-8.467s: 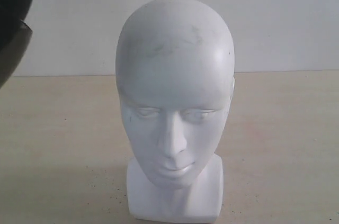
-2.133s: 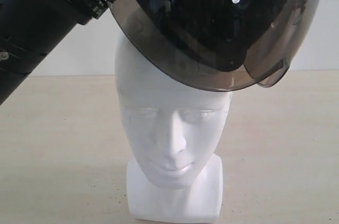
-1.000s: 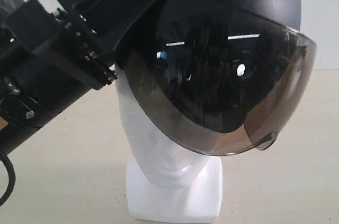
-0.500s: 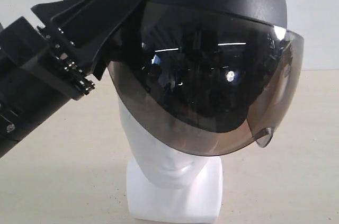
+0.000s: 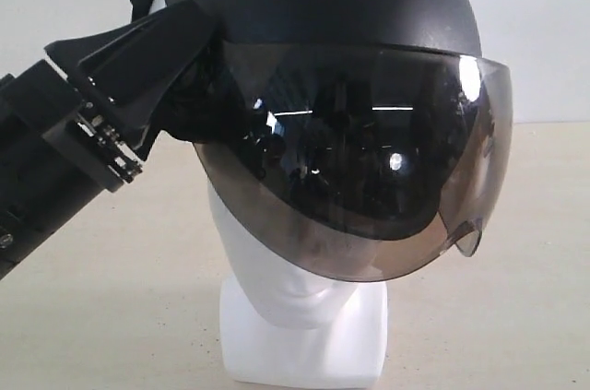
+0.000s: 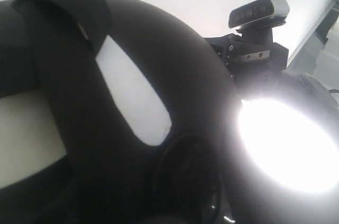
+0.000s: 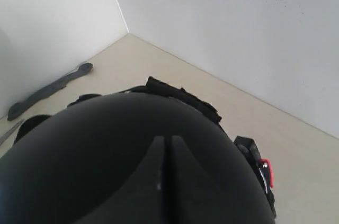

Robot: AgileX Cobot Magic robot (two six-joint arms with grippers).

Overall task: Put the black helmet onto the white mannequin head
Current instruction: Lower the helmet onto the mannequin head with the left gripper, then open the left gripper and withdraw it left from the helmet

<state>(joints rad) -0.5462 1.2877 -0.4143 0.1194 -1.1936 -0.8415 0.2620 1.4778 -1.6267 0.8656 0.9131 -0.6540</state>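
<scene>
One black helmet (image 5: 323, 3) covers the one white mannequin head (image 5: 304, 335); the left gripper (image 5: 189, 44), at frame's left, clamps its rim, and the right gripper (image 7: 164, 144) is pressed together, empty.

Soft even light; blown-out left-wrist glare

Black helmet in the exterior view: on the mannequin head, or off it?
On. The black helmet covers the crown of the white mannequin head, its visor over the eyes; whether fully seated, cannot tell.

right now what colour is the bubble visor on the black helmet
Smoky brown bubble visor; exterior view shows it best.
</scene>
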